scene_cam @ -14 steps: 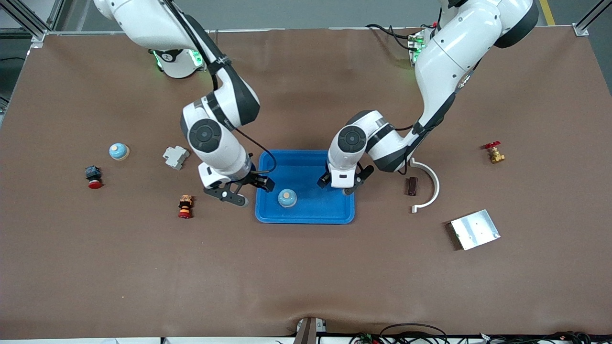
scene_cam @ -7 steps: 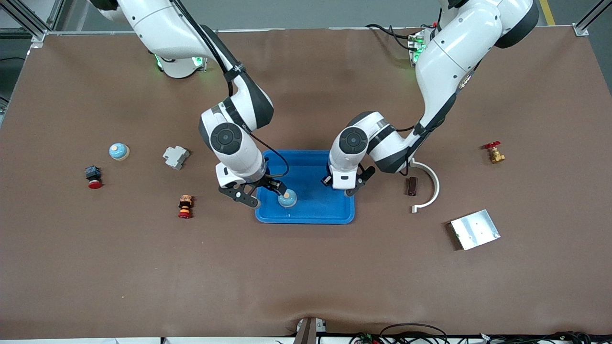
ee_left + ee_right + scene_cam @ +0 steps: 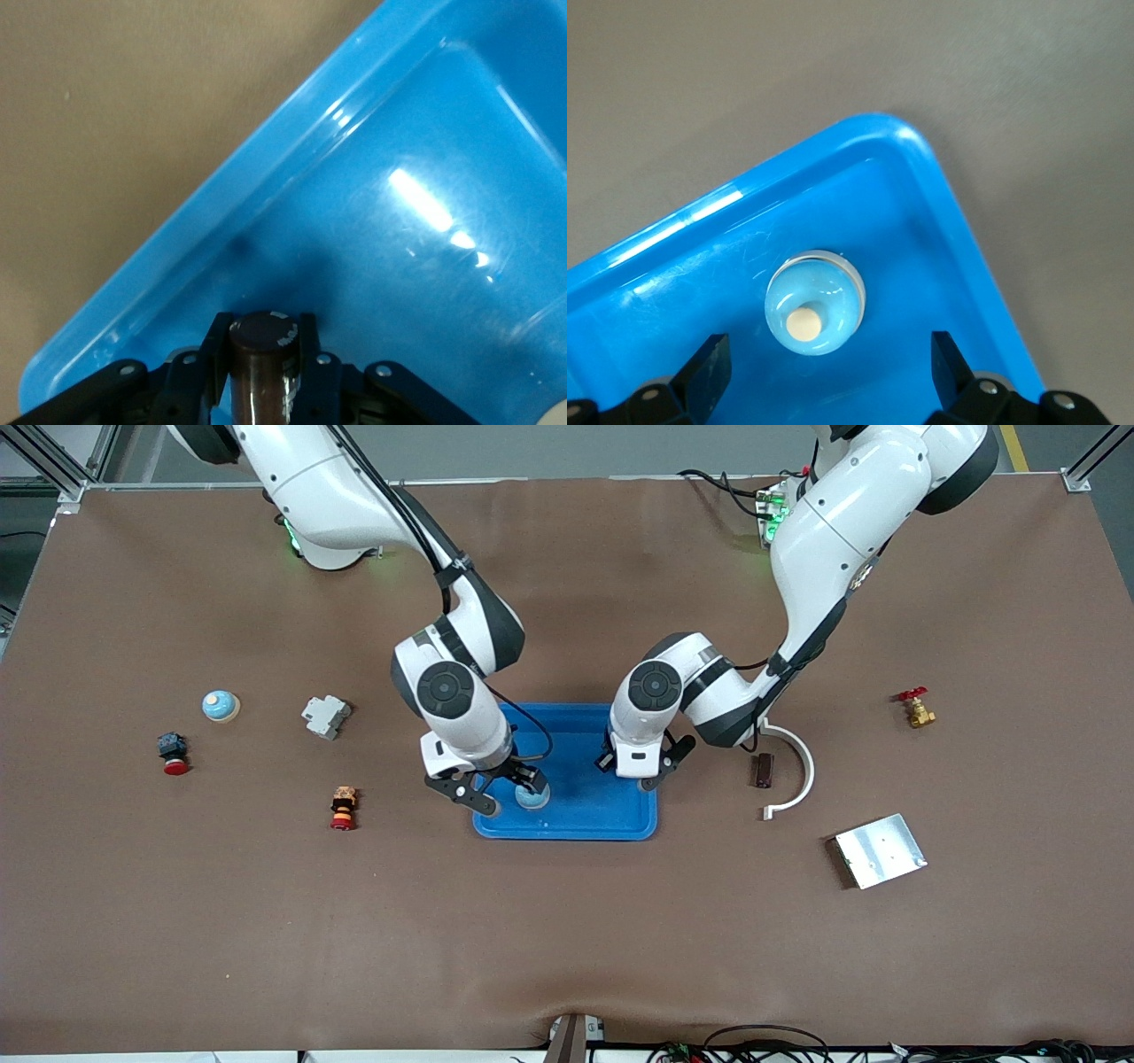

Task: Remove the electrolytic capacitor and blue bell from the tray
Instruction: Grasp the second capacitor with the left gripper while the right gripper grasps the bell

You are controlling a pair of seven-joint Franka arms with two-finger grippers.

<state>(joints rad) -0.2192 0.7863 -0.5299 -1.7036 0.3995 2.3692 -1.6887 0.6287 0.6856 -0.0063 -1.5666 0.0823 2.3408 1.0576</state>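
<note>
A light blue bell [image 3: 533, 798] with a cream button sits in the blue tray [image 3: 585, 815], near the edge closest to the front camera. My right gripper [image 3: 508, 793] is open and low over it. In the right wrist view its fingers stand on either side of the bell [image 3: 813, 304], apart from it, with the right gripper [image 3: 828, 354] just off the bell's middle. My left gripper [image 3: 640, 772] is over the tray's end toward the left arm. In the left wrist view the left gripper [image 3: 263, 332] is shut on a dark cylindrical capacitor [image 3: 263, 354] above the tray floor [image 3: 425, 177].
Toward the right arm's end lie a second blue bell [image 3: 219, 706], a grey breaker [image 3: 325, 716], a red-and-black button [image 3: 173, 753] and an orange-red stacked part [image 3: 342, 807]. Toward the left arm's end lie a brown block [image 3: 762, 770], a white curved bracket [image 3: 797, 766], a metal plate [image 3: 879, 850] and a red valve [image 3: 915, 707].
My right gripper has moved from beside the tray to over the bell in it, fingers still open. My left gripper has hardly moved and has just closed on the capacitor.
</note>
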